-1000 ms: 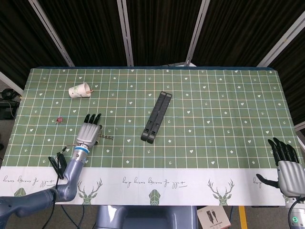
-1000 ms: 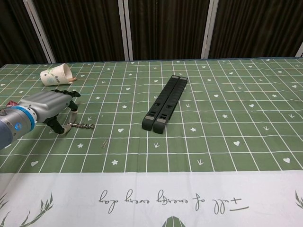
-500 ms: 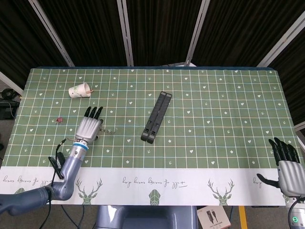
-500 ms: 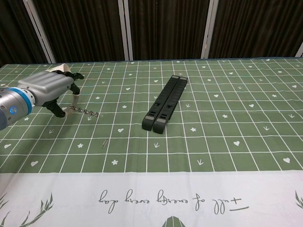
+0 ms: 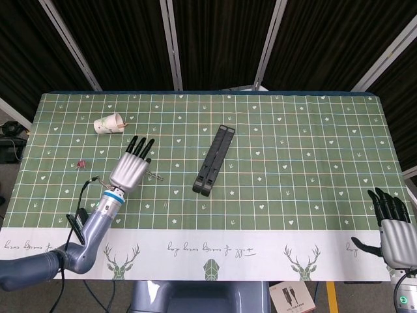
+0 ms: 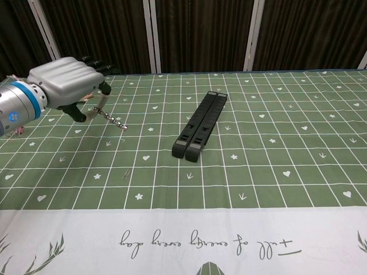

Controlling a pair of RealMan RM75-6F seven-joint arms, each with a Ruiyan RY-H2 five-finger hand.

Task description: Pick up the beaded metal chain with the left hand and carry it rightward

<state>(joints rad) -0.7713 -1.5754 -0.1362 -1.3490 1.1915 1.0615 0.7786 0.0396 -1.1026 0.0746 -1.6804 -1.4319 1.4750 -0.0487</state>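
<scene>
Chest view: left robot hand (image 6: 63,80) pinches beaded metal chain (image 6: 109,117), sticking out rightward.

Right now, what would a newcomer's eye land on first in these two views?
Probably the left hand, raised over the table's left side and pinching the beaded metal chain, which sticks out from its fingers. Next, the long black folded stand lying mid-table, and the tipped paper cup at far left. The right hand rests open off the near right edge.

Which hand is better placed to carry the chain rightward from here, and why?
Left. The left hand already pinches the beaded metal chain, which is held clear of the table. The right hand sits open at the table's near right edge, far from it.
</scene>
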